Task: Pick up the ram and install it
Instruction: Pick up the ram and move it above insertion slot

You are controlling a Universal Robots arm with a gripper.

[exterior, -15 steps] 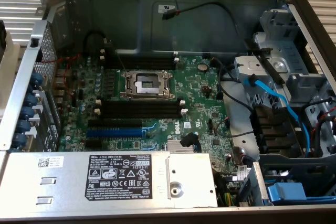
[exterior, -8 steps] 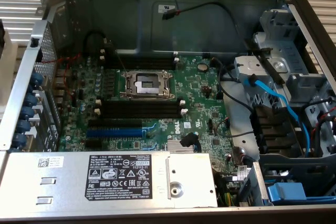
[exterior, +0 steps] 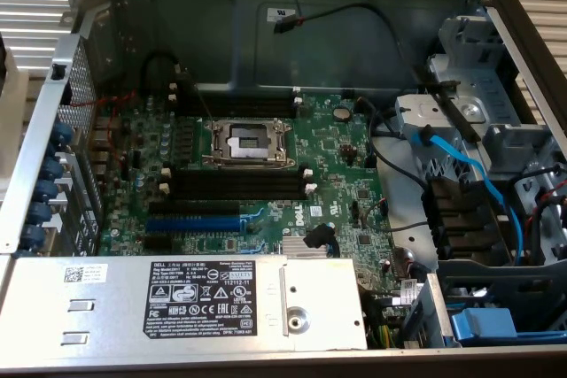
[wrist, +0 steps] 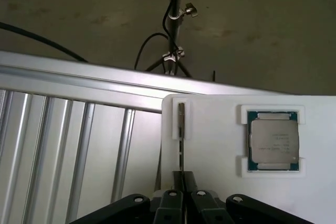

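Pinching in from both sides, the hand (wrist: 181,184) looks closed to a narrow gap on the ram (wrist: 181,121). The ram stands on edge in a groove of the white holder (wrist: 210,140), near a processor chip (wrist: 273,141) seated in its own recess. I'd judge this is the grasp itself. To do it well, the fingers should sit square on the stick's flat faces, and any pull should run straight along the groove so nothing binds. Over in the open computer case (exterior: 354,33), the black memory slots (exterior: 239,185) lie empty beside the processor socket (exterior: 246,141).
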